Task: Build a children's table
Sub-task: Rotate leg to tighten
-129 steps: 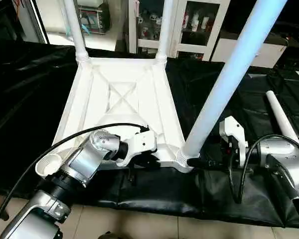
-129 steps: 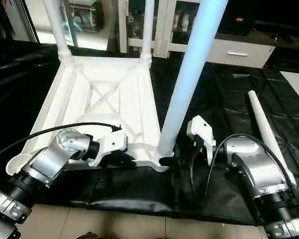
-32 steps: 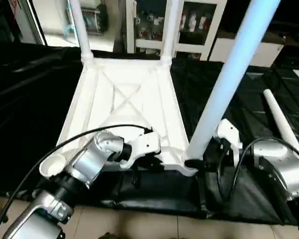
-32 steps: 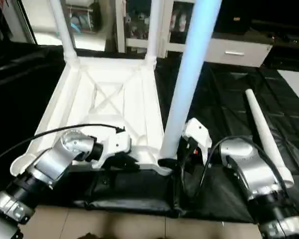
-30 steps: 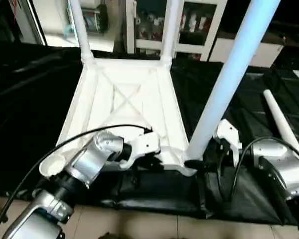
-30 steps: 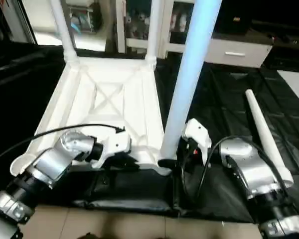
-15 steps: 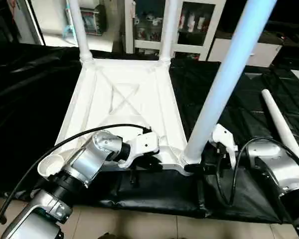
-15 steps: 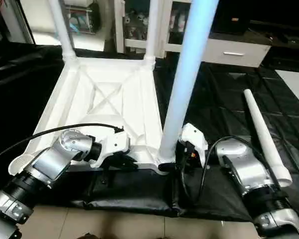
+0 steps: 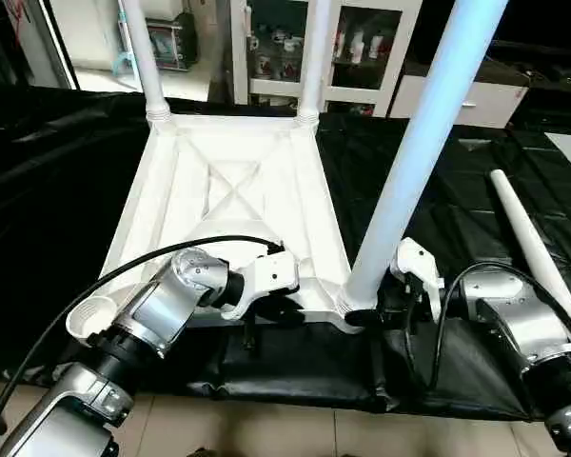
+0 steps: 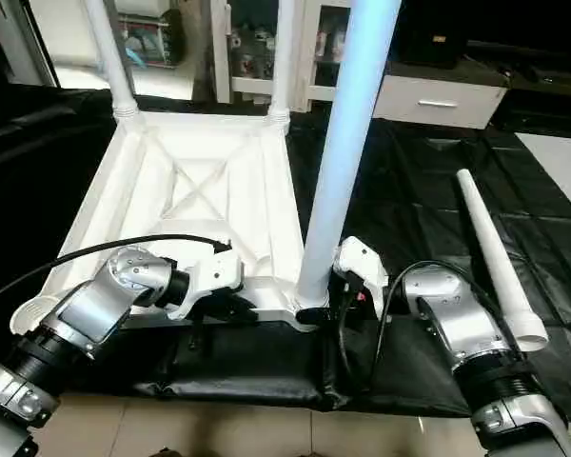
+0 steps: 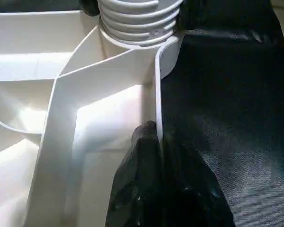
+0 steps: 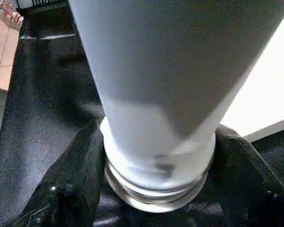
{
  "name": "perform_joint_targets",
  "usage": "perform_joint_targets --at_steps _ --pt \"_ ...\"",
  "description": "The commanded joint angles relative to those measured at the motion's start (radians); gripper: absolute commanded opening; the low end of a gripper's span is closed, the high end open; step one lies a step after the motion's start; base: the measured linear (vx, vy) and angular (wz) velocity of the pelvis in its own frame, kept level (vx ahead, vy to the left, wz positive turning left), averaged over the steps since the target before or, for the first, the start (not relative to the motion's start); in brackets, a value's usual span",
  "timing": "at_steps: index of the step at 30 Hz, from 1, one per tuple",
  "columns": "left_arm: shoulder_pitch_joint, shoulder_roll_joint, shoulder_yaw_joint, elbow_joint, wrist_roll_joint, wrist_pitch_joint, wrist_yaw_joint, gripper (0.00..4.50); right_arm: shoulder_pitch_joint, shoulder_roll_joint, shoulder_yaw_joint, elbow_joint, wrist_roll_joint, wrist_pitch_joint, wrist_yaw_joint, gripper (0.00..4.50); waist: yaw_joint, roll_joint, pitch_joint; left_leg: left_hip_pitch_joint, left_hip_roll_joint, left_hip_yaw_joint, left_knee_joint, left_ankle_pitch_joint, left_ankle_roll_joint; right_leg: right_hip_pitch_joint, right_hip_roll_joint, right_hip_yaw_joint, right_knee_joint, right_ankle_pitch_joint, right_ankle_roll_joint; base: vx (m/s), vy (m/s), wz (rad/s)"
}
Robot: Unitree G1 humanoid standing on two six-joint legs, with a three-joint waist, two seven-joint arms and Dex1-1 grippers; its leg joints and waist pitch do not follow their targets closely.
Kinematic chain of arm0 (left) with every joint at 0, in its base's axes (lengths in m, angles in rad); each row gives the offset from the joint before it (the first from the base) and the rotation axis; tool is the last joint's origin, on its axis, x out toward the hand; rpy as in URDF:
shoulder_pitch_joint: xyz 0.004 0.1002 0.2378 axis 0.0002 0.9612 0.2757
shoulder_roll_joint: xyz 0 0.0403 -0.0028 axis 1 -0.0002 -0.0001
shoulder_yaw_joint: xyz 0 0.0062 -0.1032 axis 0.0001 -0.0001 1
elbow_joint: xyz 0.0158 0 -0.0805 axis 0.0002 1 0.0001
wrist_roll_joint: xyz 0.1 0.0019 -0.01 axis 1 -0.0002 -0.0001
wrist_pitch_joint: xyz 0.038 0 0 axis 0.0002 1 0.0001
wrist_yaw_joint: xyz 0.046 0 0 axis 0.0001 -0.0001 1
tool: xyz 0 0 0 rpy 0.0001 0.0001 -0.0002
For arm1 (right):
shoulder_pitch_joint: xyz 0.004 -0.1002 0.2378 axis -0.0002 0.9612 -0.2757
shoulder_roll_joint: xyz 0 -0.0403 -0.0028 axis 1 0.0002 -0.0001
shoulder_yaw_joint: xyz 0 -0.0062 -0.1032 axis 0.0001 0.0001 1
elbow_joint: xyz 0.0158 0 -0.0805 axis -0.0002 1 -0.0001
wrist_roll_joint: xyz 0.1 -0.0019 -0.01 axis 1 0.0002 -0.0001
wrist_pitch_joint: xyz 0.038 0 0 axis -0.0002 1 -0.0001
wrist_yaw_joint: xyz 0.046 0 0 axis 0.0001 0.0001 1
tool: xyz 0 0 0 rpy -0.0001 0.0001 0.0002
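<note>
The left gripper [image 11: 151, 135] is pinched shut on the thin edge of the tabletop [image 9: 138, 214], on the near side at about 6 o'clock, and it holds the top down. The right gripper [image 9: 364, 314] sits around the bottom of the near leg [image 9: 419, 162], right where the screw rings go into the corner hole at about 5 o'clock. I cannot tell if it is squeezing the leg or just sitting loose around it. The tabletop lies upside down on the black mat [image 9: 438, 209], with its crossed ribs facing up. Two far legs [image 9: 145, 67] stand up from the corners at 11 and 1 o'clock, so those look done. The near leg stands up too, but it leans a bit — it may need more turns before it is tight. One corner hole [image 9: 90, 314] at about 7 o'clock is empty. The last leg [image 9: 528, 238] lies on the mat off at 3 o'clock, well apart from the top, with nothing touching it. So I think about three parts of four are done — one leg is left to screw in, and then the table must be flipped over.
</note>
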Motion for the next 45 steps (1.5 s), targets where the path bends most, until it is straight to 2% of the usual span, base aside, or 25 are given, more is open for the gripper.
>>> perform_joint_targets --at_steps 1,7,8,9,11,13,14,16,18,19,20,21,22,23,27,32,35,37,38,39,40,41,43,44,45 --pt "-0.004 -0.026 -0.038 -0.008 0.002 0.005 -0.016 0.00 0.008 0.039 -0.026 -0.004 0.023 0.014 -0.062 2.74 0.001 -0.003 -0.063 0.002 0.063 -0.032 -0.080 -0.235 0.035 0.045 -0.064 0.056 -0.074 -0.361 -0.205 0.000 0.000 0.00" --pt "-0.031 -0.107 0.024 0.059 0.008 0.077 0.138 0.00 0.045 0.149 -0.097 0.015 0.037 0.118 -0.285 2.74 -0.014 -0.004 -0.058 0.004 0.060 -0.037 -0.083 -0.297 0.004 0.040 -0.063 0.051 -0.087 -0.456 -0.173 0.000 0.000 0.00" --pt "-0.041 -0.128 0.037 0.077 0.012 0.097 0.178 0.00 0.042 0.172 -0.105 0.030 0.025 0.130 -0.340 2.74 -0.022 -0.004 -0.057 0.004 0.057 -0.041 -0.081 -0.324 -0.008 0.039 -0.064 0.046 -0.095 -0.529 -0.143 0.000 0.000 0.00" --pt "-0.055 -0.153 0.054 0.100 0.015 0.122 0.226 0.00 0.037 0.203 -0.118 0.047 0.015 0.147 -0.411 2.73 -0.024 -0.003 -0.058 0.006 0.057 -0.043 -0.081 -0.332 -0.013 0.035 -0.066 0.044 -0.098 -0.547 -0.134 0.000 0.000 0.00" --pt "-0.100 -0.221 0.109 0.173 0.025 0.202 0.375 0.00 0.010 0.283 -0.162 0.102 -0.010 0.167 -0.610 2.73 -0.041 -0.004 -0.056 -0.002 0.053 -0.049 -0.080 -0.355 -0.017 0.039 -0.066 0.035 -0.107 -0.618 -0.096 0.000 0.000 0.00" --pt "-0.124 -0.250 0.132 0.211 0.034 0.235 0.449 0.00 -0.010 0.321 -0.188 0.137 -0.022 0.174 -0.720 2.73 -0.046 0.002 -0.057 -0.001 0.051 -0.053 -0.079 -0.363 -0.023 0.036 -0.068 0.027 -0.113 -0.642 -0.083 0.000 0.000 0.00" --pt "-0.154 -0.284 0.159 0.265 0.049 0.239 0.553 0.00 -0.035 0.364 -0.205 0.180 -0.041 0.166 -0.834 2.73 -0.055 0.004 -0.061 -0.001 0.050 -0.059 -0.079 -0.365 -0.029 0.041 -0.069 0.019 -0.121 -0.625 -0.075 0.000 0.000 0.00" --pt "-0.179 -0.310 0.179 0.309 0.062 0.224 0.633 0.00 -0.055 0.402 -0.208 0.213 -0.064 0.144 -0.915 2.72 -0.063 0.013 -0.062 -0.001 0.053 -0.064 -0.083 -0.377 -0.027 0.041 -0.067 0.015 -0.121 -0.560 -0.091 0.000 0.000 0.00" --pt "-0.198 -0.331 0.191 0.343 0.076 0.200 0.699 0.00 -0.074 0.438 -0.197 0.236 -0.093 0.117 -0.970 2.72 -0.065 0.010 -0.065 -0.002 0.054 -0.064 -0.085 -0.380 -0.021 0.045 -0.067 0.014 -0.120 -0.495 -0.110 0.000 0.000 0.00" --pt "-0.206 -0.338 0.192 0.355 0.081 0.191 0.718 0.00 -0.080 0.451 -0.182 0.239 -0.111 0.098 -0.982 2.72 -0.064 0.004 -0.064 -0.005 0.053 -0.062 -0.085 -0.377 -0.015 0.044 -0.067 0.015 -0.119 -0.483 -0.116 0.000 0.000 0.00" --pt "-0.213 -0.348 0.201 0.365 0.079 0.183 0.740 0.00 -0.084 0.463 -0.168 0.239 -0.127 0.078 -0.991 2.72 -0.059 0.006 -0.064 0.002 0.052 -0.056 -0.084 -0.370 -0.006 0.039 -0.068 0.021 -0.117 -0.458 -0.134 0.000 0.000 0.00" --pt "-0.220 -0.355 0.207 0.372 0.080 0.182 0.755 0.00 -0.087 0.476 -0.166 0.240 -0.132 0.064 -0.994 2.72 -0.059 0.000 -0.064 -0.001 0.053 -0.055 -0.085 -0.361 -0.003 0.040 -0.068 0.022 -0.114 -0.447 -0.140 0.000 0.000 0.00" --pt "-0.225 -0.357 0.212 0.376 0.080 0.183 0.763 0.00 -0.088 0.483 -0.165 0.240 -0.135 0.050 -0.996 2.72 -0.056 0.004 -0.065 -0.001 0.053 -0.055 -0.086 -0.342 0.001 0.043 -0.068 0.024 -0.110 -0.421 -0.150 0.000 0.000 0.00" --pt "-0.228 -0.358 0.214 0.379 0.080 0.183 0.769 0.00 -0.089 0.486 -0.165 0.238 -0.136 0.037 -0.999 2.72 -0.054 -0.002 -0.066 -0.004 0.053 -0.052 -0.086 -0.319 0.009 0.045 -0.069 0.027 -0.107 -0.393 -0.158 0.000 0.000 0.00" --pt "-0.229 -0.351 0.214 0.389 0.080 0.169 0.771 0.00 -0.088 0.489 -0.170 0.230 -0.124 0.017 -0.989 2.72 -0.047 -0.001 -0.068 -0.004 0.054 -0.046 -0.084 -0.270 0.030 0.047 -0.070 0.031 -0.100 -0.351 -0.179 0.000 0.000 0.00" --pt "-0.207 -0.323 0.189 0.369 0.086 0.150 0.720 0.00 -0.039 0.467 -0.204 0.116 -0.039 0.033 -0.875 2.72 -0.031 -0.002 -0.069 -0.004 0.056 -0.040 -0.082 -0.200 0.058 0.050 -0.069 0.036 -0.089 -0.290 -0.198 0.000 0.000 0.00" --pt "-0.182 -0.301 0.176 0.339 0.093 0.157 0.683 0.00 0.006 0.436 -0.211 0.032 -0.016 0.050 -0.843 3.42 -0.021 -0.002 -0.069 -0.001 0.057 -0.038 -0.081 -0.191 0.059 0.048 -0.066 0.039 -0.086 -0.281 -0.200 0.000 0.000 0.00" --pt "-0.160 -0.281 0.165 0.309 0.096 0.165 0.653 0.00 0.036 0.410 -0.215 -0.027 0.000 0.070 -0.823 3.44 -0.020 0.000 -0.066 -0.006 0.055 -0.039 -0.083 -0.199 0.066 0.052 -0.064 0.038 -0.086 -0.286 -0.193 0.000 0.000 0.00" --pt "-0.145 -0.267 0.152 0.286 0.097 0.160 0.626 0.00 0.051 0.394 -0.219 -0.061 0.008 0.083 -0.812 3.51 -0.033 0.001 -0.066 -0.029 0.058 -0.053 -0.093 -0.205 0.058 0.071 -0.068 0.035 -0.085 -0.342 -0.150 -0.009 -0.021 -0.19" --pt "-0.118 -0.244 0.133 0.242 0.095 0.175 0.582 0.00 0.071 0.364 -0.226 -0.112 0.020 0.108 -0.786 3.75 -0.037 0.003 -0.066 -0.029 0.057 -0.054 -0.092 -0.208 0.053 0.069 -0.067 0.035 -0.088 -0.358 -0.143 -0.009 -0.021 -0.19" --pt "-0.109 -0.235 0.125 0.225 0.094 0.185 0.569 0.00 0.078 0.353 -0.228 -0.130 0.024 0.118 -0.775 3.82 -0.038 0.002 -0.067 -0.015 0.059 -0.052 -0.088 -0.220 0.046 0.057 -0.066 0.040 -0.094 -0.372 -0.146 0.000 0.000 0.00" --pt "-0.092 -0.215 0.105 0.196 0.094 0.179 0.531 0.00 0.083 0.327 -0.228 -0.150 0.026 0.131 -0.751 3.82 -0.038 0.001 -0.067 -0.012 0.060 -0.050 -0.086 -0.213 0.044 0.055 -0.066 0.042 -0.091 -0.364 -0.162 0.000 0.000 0.00" --pt "-0.071 -0.187 0.078 0.158 0.091 0.176 0.479 0.00 0.089 0.290 -0.225 -0.177 0.032 0.150 -0.715 3.95 -0.036 0.001 -0.064 -0.008 0.060 -0.047 -0.087 -0.208 0.045 0.050 -0.063 0.043 -0.093 -0.360 -0.169 0.000 0.000 0.00" --pt "-0.045 -0.151 0.052 0.108 0.081 0.164 0.408 0.00 0.090 0.225 -0.215 -0.195 0.044 0.175 -0.634 3.95 -0.034 0.002 -0.064 -0.006 0.061 -0.045 -0.087 -0.205 0.043 0.047 -0.062 0.045 -0.091 -0.350 -0.174 0.000 0.000 0.00" --pt "-0.045 -0.151 0.052 0.108 0.081 0.164 0.408 0.00 0.090 0.225 -0.215 -0.195 0.044 0.175 -0.634 4.21 -0.030 0.002 -0.063 -0.008 0.062 -0.046 -0.088 -0.206 0.045 0.050 -0.061 0.045 -0.088 -0.344 -0.176 0.000 0.000 0.00"
